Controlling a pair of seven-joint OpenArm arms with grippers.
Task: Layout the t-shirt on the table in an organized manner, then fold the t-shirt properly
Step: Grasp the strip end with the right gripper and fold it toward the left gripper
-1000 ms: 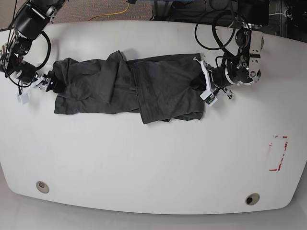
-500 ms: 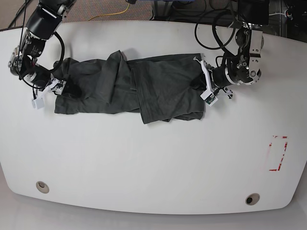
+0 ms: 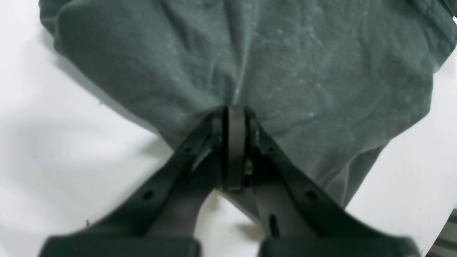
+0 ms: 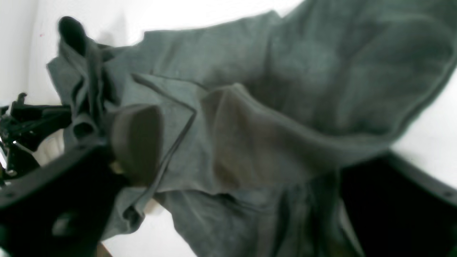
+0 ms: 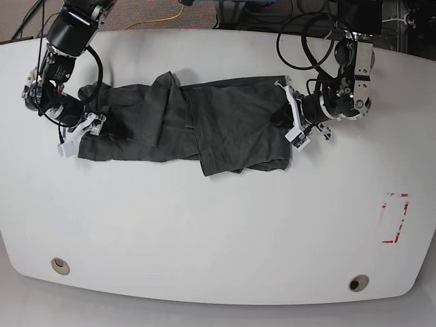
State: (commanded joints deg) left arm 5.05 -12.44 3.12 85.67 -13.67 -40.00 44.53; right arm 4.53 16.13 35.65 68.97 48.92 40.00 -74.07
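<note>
Toward 3 o'clock in the base view, the right gripper (image 5: 117, 129) had shifted farther over the t-shirt (image 5: 238, 126) than in the earlier frame, while the left gripper (image 3: 234, 119) had kept its place; the garment lay in a long band across the far part of the table (image 5: 204, 238), from about 10 to 1 o'clock of its centre.

The step in hand seemed to be arranging and gathering the cloth for a fold; the left fingers were pressed together, apparently pinching the shirt near its 3 o'clock end; the right fingers stood wide apart, with loose fabric between them. The next move probably called for closing the right pair on one clean layer, then drawing it flat.

The fabric was dark grey, matte and soft; rounded ridges and overlapping flaps broke up its 9 o'clock half, while a smoother, roughly four-sided panel lay toward 3 o'clock; the tabletop beneath was smooth white with rounded corners.
</note>
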